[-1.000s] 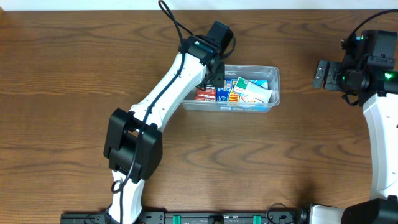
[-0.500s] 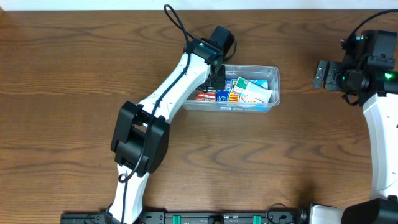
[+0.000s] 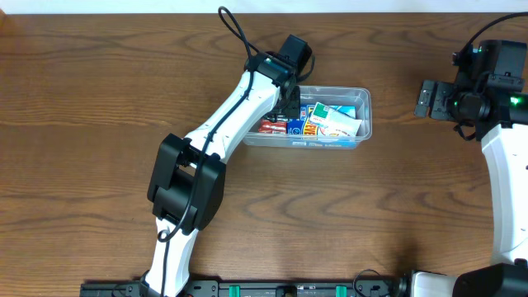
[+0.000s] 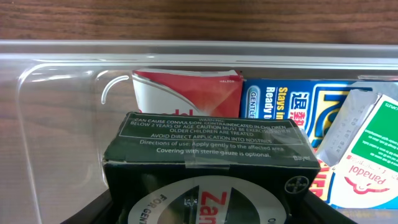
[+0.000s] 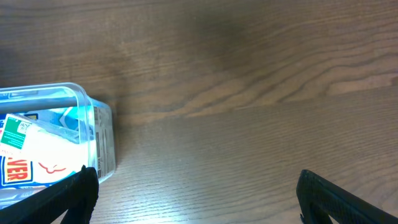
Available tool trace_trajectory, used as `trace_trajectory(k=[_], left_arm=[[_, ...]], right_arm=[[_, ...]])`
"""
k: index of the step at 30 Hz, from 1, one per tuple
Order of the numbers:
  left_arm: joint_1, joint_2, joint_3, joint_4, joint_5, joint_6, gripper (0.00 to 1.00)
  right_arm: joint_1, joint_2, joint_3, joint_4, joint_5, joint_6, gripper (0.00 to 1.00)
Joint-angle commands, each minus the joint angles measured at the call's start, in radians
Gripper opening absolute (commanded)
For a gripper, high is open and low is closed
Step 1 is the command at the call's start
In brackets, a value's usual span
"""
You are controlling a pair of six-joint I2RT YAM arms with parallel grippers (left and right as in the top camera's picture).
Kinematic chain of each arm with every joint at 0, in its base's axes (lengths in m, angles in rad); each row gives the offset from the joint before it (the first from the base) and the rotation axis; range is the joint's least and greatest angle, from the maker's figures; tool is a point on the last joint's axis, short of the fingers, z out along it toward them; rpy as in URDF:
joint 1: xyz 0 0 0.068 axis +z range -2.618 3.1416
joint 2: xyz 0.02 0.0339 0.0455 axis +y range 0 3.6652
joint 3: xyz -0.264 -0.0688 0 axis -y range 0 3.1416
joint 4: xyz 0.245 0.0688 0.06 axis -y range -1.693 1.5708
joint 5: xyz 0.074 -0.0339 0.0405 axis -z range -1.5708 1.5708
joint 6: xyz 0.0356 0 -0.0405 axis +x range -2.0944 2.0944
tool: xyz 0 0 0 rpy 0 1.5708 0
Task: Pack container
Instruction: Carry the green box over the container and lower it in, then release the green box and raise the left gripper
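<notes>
1 table (image 3: 99, 99): brown wood grain, fills the overhead view. A pale strip (image 3: 371, 5) runs past its far edge and a black rail (image 3: 272, 289) along the near edge. Nothing else of the room shows.

2 arms: left arm (image 3: 239, 107) reaches from near-left up to the tub. Right arm (image 3: 503, 157) is parked at the far right.

1 container (image 3: 368, 115): clear tub on the far half of the table near centre, long side left-right.

3 packs I can tell apart lie in it: red box (image 4: 186, 93) at the left, blue box (image 4: 280, 106) next right, white-and-green Panadol pack (image 4: 367, 155) at the right.

1 dark green box (image 4: 205, 146): clamped between the fingers of the left gripper (image 3: 289, 105), over the tub's left end, just in front of the red box. Can't tell if it touches bottom.

Right gripper (image 5: 196, 182): fingers spread wide, nothing between them, well right of the tub.

Versus a second ago: left elbow has swung right and farther in, and the gripper has nudged slightly into the tub. The last half second shows no change. Right arm and tub are unmoved.
</notes>
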Motion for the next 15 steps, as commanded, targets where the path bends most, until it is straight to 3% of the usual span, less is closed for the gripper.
trace_trajectory(k=[1, 15], left_arm=[[-0.006, 0.016, -0.014, 0.003, -0.002, -0.013, 0.51], [-0.009, 0.058, -0.014, -0.001, -0.002, -0.014, 0.51]], right_arm=[[-0.007, -0.009, 0.011, -0.001, 0.003, 0.013, 0.99], [-0.007, -0.009, 0.011, -0.001, 0.003, 0.013, 0.99]])
